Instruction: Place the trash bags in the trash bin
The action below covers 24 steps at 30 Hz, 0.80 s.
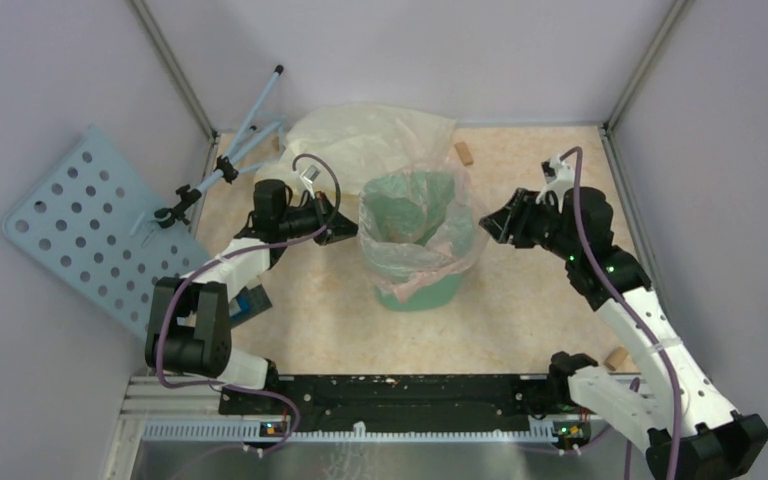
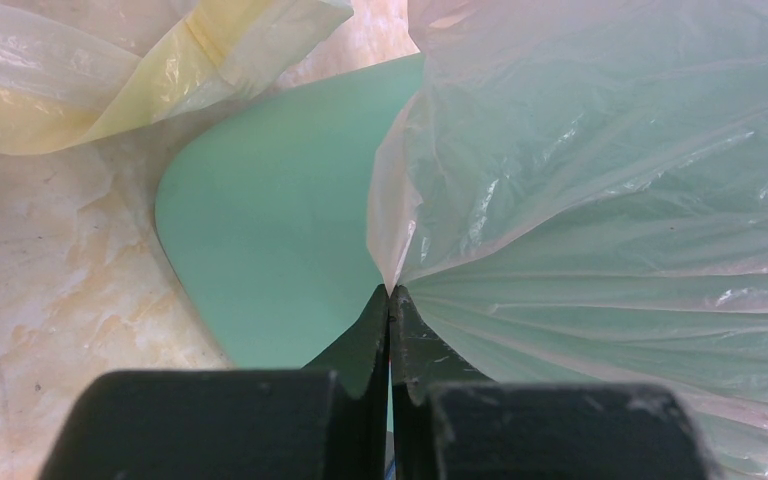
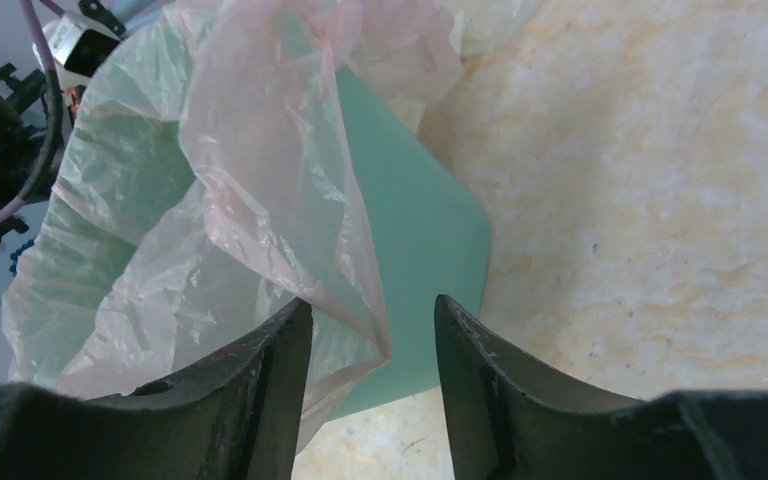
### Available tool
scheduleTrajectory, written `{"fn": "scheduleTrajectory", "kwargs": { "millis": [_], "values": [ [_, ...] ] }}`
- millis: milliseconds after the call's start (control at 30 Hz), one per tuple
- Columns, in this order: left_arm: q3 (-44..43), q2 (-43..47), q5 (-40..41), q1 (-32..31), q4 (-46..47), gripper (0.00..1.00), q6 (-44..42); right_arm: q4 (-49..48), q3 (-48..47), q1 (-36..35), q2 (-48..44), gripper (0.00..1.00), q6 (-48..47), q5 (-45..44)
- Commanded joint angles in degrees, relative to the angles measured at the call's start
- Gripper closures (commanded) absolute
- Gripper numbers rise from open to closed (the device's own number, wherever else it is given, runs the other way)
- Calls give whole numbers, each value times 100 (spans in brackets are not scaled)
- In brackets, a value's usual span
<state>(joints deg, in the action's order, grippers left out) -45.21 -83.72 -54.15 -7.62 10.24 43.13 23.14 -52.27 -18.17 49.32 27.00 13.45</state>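
COLOUR REFERENCE

Bin [image 1: 420, 295]: plain mint green. Pink bag [image 1: 450, 245]: translucent pale pink. Yellow bag [image 1: 360, 130]: pale yellow. Worktop [image 1: 530, 310]: beige, marbled. Fingers [image 3: 260, 390]: black. Pegboard [image 1: 70, 230]: light blue, rows of round holes. Cables [image 1: 579, 200]: purple.

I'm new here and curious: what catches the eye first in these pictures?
A mint-green trash bin stands mid-table, with a pale-pink trash bag draped over its rim. The left tool pinches the bag's edge on one side; the right tool hangs open at the other. A pale-yellow bag lies behind.
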Motion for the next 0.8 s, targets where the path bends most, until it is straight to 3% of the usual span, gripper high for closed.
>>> {"fn": "scheduleTrajectory", "kwargs": {
  "millis": [0,167,200,533,633,667,733,767],
  "values": [
    [-204,216,-19,-13,145,100,-56,-477,146,70,192,58,267,531],
    [-178,180,1,-12,154,100,-92,-515,512,121,288,98,441,440],
    [-167,170,8,-13,154,100,-95,-524,628,140,258,100,437,347],
    [-24,-21,191,-14,130,100,-277,-1024,1495,152,333,100,460,315],
    [12,-60,131,-13,247,100,-194,-1012,1386,155,400,83,363,349],
    [8,-36,148,-12,246,100,-206,-971,1326,150,376,82,325,309],
    [-29,11,216,-16,166,100,-277,-903,1211,150,306,83,258,150],
    [-51,26,265,-12,72,100,-339,-896,1179,154,281,88,239,118]
  ]
}}
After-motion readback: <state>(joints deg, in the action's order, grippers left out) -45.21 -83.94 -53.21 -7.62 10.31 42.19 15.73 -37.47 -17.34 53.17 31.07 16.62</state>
